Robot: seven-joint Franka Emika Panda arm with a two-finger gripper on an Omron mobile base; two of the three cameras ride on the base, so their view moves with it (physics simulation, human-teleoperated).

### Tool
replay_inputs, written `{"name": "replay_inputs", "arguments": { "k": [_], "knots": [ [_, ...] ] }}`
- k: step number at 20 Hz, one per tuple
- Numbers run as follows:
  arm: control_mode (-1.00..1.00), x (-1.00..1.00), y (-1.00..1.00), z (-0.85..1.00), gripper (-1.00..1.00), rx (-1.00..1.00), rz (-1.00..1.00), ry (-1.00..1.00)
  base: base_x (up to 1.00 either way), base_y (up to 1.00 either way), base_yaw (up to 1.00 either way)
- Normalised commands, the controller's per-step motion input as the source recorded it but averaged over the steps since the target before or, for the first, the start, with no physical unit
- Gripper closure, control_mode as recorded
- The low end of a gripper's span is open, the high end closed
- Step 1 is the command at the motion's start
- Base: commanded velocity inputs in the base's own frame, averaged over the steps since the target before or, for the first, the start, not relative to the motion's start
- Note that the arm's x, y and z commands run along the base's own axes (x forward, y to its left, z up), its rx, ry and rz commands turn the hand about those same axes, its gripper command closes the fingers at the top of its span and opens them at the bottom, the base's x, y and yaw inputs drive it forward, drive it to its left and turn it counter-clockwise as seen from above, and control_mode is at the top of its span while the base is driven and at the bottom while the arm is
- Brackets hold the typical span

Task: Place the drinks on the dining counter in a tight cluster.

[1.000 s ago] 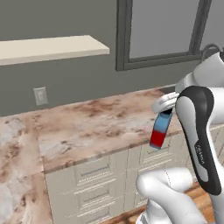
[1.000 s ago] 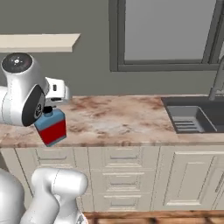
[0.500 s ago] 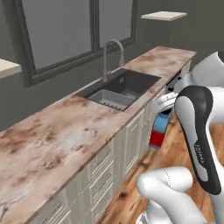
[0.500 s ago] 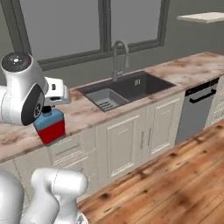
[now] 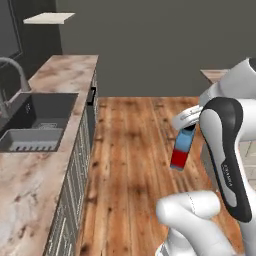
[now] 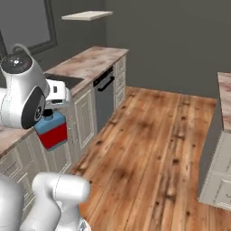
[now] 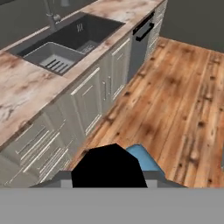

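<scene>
My gripper (image 5: 188,125) (image 6: 47,112) is shut on the small red-and-blue container (image 5: 181,148) (image 6: 52,131) and holds it in the air beside the arm, above the wooden floor. In the hand view its dark top (image 7: 107,166) and a bit of blue body (image 7: 145,160) sit at the bottom, between the fingers. A strip of brown-pink marbled top, the edge of the dining counter (image 6: 224,92) (image 5: 215,75), shows far off at the right. The other drinks are out of view.
The marbled wall counter (image 5: 30,175) (image 7: 26,87) with a dark sink (image 5: 35,120) (image 7: 65,43) and faucet runs along the left, over cream cabinets (image 6: 85,113) and a dishwasher (image 6: 104,97). Open wooden floor (image 6: 153,149) lies between it and the right-hand counter.
The base has turned, so the whole scene has swung from the wall counter and window to the floor and room corner. The container stays in my gripper as before.
</scene>
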Motion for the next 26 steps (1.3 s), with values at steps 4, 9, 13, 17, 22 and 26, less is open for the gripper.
{"name": "replay_inputs", "arguments": {
  "k": [4, 9, 13, 17, 22, 26],
  "knots": [
    [1.00, 0.00, 0.00, 0.00, 1.00, 0.00, 0.00, 0.00, 0.17, 0.06, -0.82],
    [1.00, 0.00, 0.00, 0.00, 1.00, 0.00, 0.00, 0.00, 0.99, 0.19, -0.30],
    [1.00, 0.00, 0.00, 0.00, 1.00, 0.00, 0.00, 0.00, 1.00, 0.28, -0.45],
    [1.00, 0.00, 0.00, 0.00, 1.00, 0.00, 0.00, 0.00, 0.93, 0.29, -0.61],
    [1.00, 0.00, 0.00, 0.00, 1.00, 0.00, 0.00, 0.00, 0.51, 0.36, -0.79],
    [1.00, 0.00, 0.00, 0.00, 1.00, 0.00, 0.00, 0.00, 0.31, 0.39, -0.88]
  ]
}}
